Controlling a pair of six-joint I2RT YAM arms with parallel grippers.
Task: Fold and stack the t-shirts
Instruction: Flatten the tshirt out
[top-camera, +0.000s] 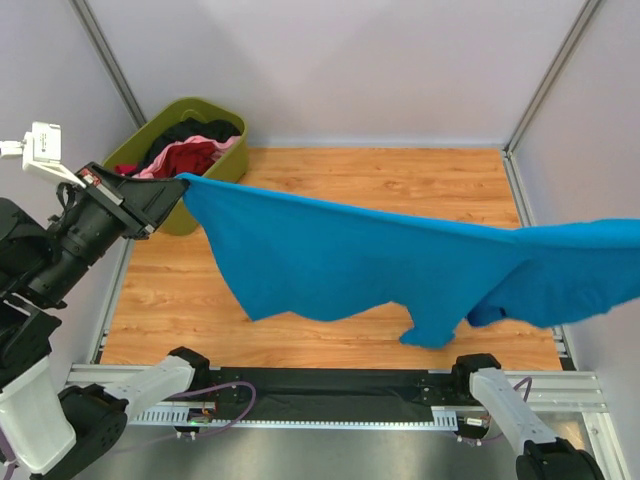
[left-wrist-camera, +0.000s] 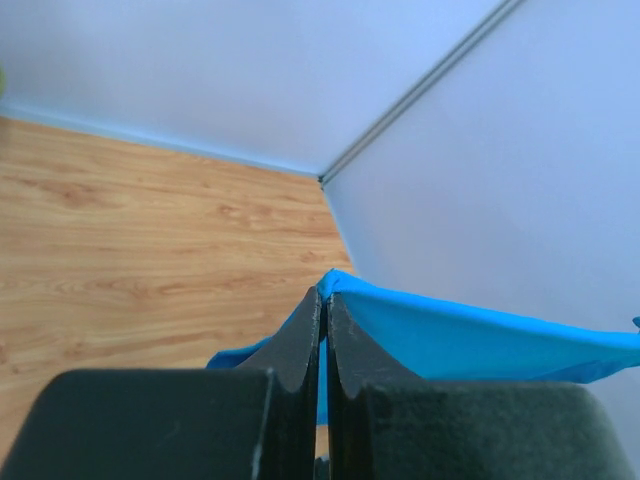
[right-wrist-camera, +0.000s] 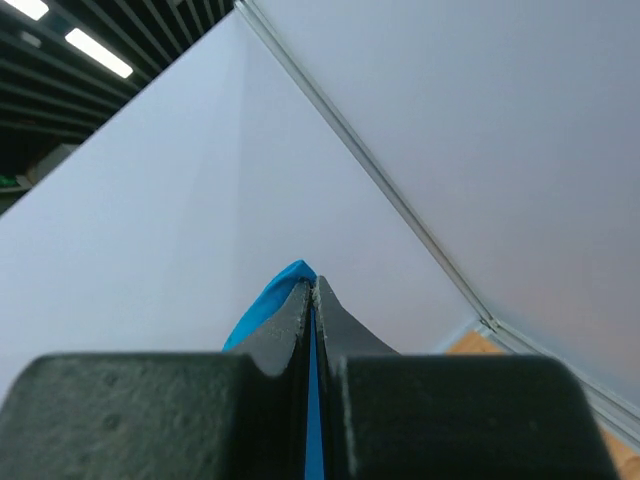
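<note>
- Overhead, the bright blue cloth t-shirt hung stretched across mid-frame, unfolded; dark red, pink and black shirts lay in the olive-green plastic tub, upper left.
- Left wrist: the left gripper was clamped on a blue edge, lower centre.
- Right wrist: the right gripper likewise pinched blue cloth; folding and stacking all seemed left to do.

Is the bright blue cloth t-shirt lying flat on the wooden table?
No, the blue t-shirt hangs stretched above the table, pinched by the left claw.

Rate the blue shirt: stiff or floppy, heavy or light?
Likely floppy: the shirt sags between the left hand and right hand. Probably light: two edge pinches hold it aloft. Its hanging folds suggest it would bunch if pushed.
</note>
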